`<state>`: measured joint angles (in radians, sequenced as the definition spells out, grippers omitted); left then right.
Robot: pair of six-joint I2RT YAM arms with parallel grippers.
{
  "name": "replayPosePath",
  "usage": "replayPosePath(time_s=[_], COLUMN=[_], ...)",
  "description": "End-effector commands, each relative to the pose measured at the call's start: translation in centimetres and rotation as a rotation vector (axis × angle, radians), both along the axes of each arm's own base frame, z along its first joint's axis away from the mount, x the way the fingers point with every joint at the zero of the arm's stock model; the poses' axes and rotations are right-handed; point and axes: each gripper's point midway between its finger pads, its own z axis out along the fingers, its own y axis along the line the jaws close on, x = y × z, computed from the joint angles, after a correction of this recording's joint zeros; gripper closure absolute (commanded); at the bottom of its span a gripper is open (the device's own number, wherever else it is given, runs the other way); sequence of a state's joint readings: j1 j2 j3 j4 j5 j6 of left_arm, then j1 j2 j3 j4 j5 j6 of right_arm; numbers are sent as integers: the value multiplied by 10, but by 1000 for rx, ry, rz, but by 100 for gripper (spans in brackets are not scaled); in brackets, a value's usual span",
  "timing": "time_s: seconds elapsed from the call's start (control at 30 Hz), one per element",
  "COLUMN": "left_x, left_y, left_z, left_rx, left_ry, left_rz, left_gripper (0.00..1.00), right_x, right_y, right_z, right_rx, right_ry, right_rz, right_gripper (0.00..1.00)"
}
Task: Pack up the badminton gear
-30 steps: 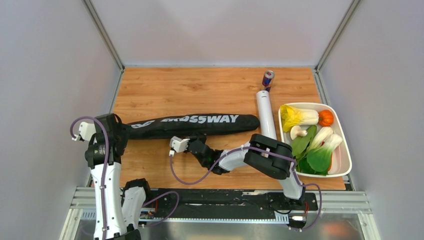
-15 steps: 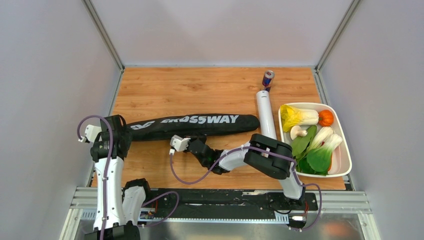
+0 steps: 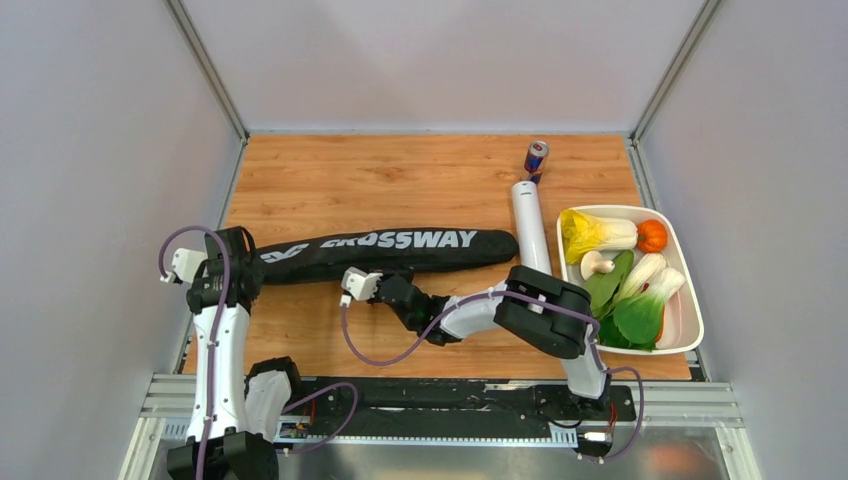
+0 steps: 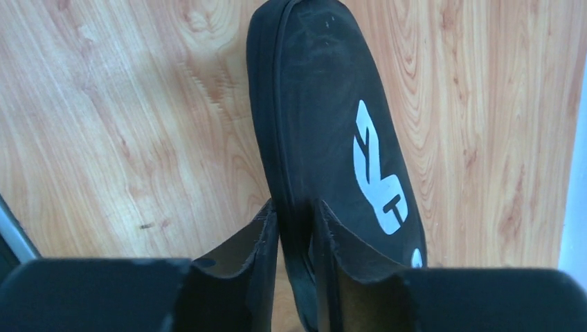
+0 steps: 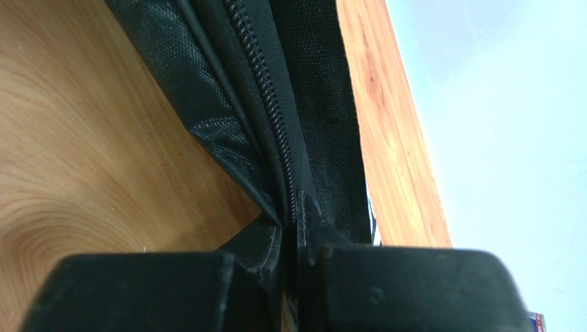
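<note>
Pale grey walls (image 3: 430,60) close in a light wooden counter (image 3: 400,180) on three sides, and we see both arms reaching onto it from the near edge. A long black fabric racket bag (image 3: 400,250) printed "CROSSWAY" in white lies flat across the middle of the counter, running left to right, with its left end near the counter's left edge. Just past its right end a slim white tube (image 3: 530,225) lies flat, pointing from near to far. At the tube's far tip stands a small red-and-blue drink can (image 3: 536,157). To the right of the tube, near the counter's right edge, sits a white plastic tray (image 3: 686,318) filled with vegetables (image 3: 620,290). The left gripper (image 4: 294,211) is at the bag's left end. In its wrist view we see the two dark fingers (image 4: 259,242) standing close on either side of the bag's raised rim. We cannot tell whether they are pressing on it. The right gripper (image 5: 291,221) is low against the bag's near edge, roughly halfway along from the left. In its wrist view the fingers are drawn together and clamped on the fabric at the line of the bag's black zip (image 5: 266,124), which runs away from them along the bag's side.
</note>
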<state>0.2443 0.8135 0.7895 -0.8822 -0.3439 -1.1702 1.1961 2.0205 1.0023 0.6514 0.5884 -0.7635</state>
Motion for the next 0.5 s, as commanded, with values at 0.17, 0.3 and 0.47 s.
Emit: replayPosePath(time_s=[0.17,0.3,0.47], left_x=[10,15,16], left_y=[-6,-12,-16], left_z=[2,3,-1], left_rx=[-44,-69,-87], left_ry=[-65,-87,-93], left_rz=[-14,-35,-43], left_gripper=[100,100,100], right_x=[-32,-52,-63], right_y=[28,31,36], right_z=[50,72,105], right_rx=[208,252,315], right_ry=[183,263,287], right_rz=[168,245,313], right_gripper=[53,37,35])
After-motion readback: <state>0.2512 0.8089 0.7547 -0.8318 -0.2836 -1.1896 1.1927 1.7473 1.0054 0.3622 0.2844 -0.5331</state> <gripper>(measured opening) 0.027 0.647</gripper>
